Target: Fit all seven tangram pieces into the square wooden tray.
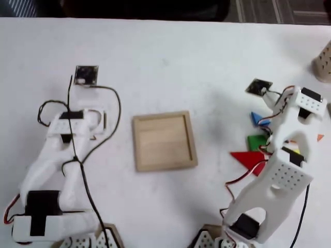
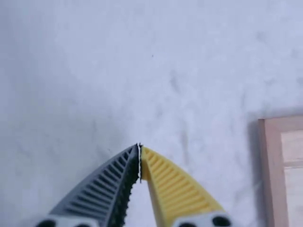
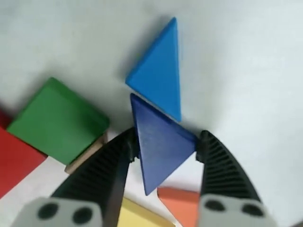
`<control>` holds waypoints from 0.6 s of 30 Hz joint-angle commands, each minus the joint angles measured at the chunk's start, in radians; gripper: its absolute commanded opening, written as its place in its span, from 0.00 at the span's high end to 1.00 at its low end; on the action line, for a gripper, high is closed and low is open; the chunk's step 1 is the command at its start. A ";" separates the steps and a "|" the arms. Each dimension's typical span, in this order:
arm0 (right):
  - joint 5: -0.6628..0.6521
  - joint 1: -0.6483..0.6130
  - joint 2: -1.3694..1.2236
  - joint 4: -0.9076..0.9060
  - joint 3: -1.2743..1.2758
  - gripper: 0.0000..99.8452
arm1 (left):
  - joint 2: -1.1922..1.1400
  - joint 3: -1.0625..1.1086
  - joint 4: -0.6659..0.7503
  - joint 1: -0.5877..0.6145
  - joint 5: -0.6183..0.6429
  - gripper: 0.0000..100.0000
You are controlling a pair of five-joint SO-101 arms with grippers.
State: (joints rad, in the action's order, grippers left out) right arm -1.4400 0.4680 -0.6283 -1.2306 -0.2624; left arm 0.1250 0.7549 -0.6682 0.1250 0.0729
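The square wooden tray (image 1: 164, 140) lies in the middle of the table with nothing in it. Right of it lie the pieces: a light blue triangle (image 1: 255, 118), a green square (image 1: 256, 142) and a red triangle (image 1: 249, 159). My right gripper (image 3: 165, 139) is shut on a dark blue triangle (image 3: 163, 151), one black finger (image 3: 113, 163) on each side of it. The light blue triangle (image 3: 158, 73) touches its tip. Orange (image 3: 182, 205) and yellow (image 3: 137, 218) pieces lie beneath. My left gripper (image 2: 139, 152) is shut on nothing, over bare table left of the tray's rim (image 2: 266, 165).
The green square (image 3: 57, 120) and red triangle (image 3: 14, 158) sit close beside the right gripper. A small orange piece (image 1: 320, 137) lies at the far right. A perforated tan object (image 1: 324, 62) stands at the right edge. Cables trail from the left arm (image 1: 67, 129).
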 commanded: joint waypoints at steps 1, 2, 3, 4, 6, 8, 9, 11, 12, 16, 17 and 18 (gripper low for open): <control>0.005 0.015 0.010 0.001 -0.058 0.98 | 0.007 -0.046 0.025 -0.024 -0.011 0.95; 0.005 0.016 0.015 -0.001 -0.063 0.99 | 0.007 -0.046 0.025 -0.024 -0.011 0.95; 0.005 0.022 0.016 -0.002 -0.066 0.98 | 0.007 -0.046 0.025 -0.024 -0.011 0.95; 0.005 0.025 0.018 -0.005 -0.069 0.97 | 0.007 -0.046 0.025 -0.024 -0.011 0.95; 0.008 0.028 0.027 -0.031 -0.092 0.97 | 0.007 -0.046 0.025 -0.024 -0.011 0.95; 0.048 0.030 0.042 -0.074 -0.123 0.97 | 0.007 -0.046 0.025 -0.024 -0.011 0.95; 0.080 0.028 0.053 -0.102 -0.146 0.97 | 0.007 -0.046 0.025 -0.024 -0.011 0.95; 0.146 0.024 0.077 -0.170 -0.196 0.97 | 0.007 -0.046 0.025 -0.024 -0.011 0.95; 0.172 0.021 0.088 -0.206 -0.221 0.97 | 0.007 -0.046 0.025 -0.024 -0.011 0.95; 0.269 -0.013 0.127 -0.360 -0.313 0.97 | 0.007 -0.046 0.025 -0.022 -0.011 0.95; 0.296 -0.025 0.134 -0.400 -0.328 0.97 | 0.007 -0.046 0.025 -0.021 -0.011 0.95; 0.324 -0.039 0.142 -0.440 -0.342 0.97 | 0.007 -0.046 0.025 -0.021 -0.011 0.95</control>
State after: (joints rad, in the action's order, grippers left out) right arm -1.1868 0.4772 -0.5777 -1.5604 -0.5247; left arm 0.1250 0.7549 -0.6682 0.1250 0.0729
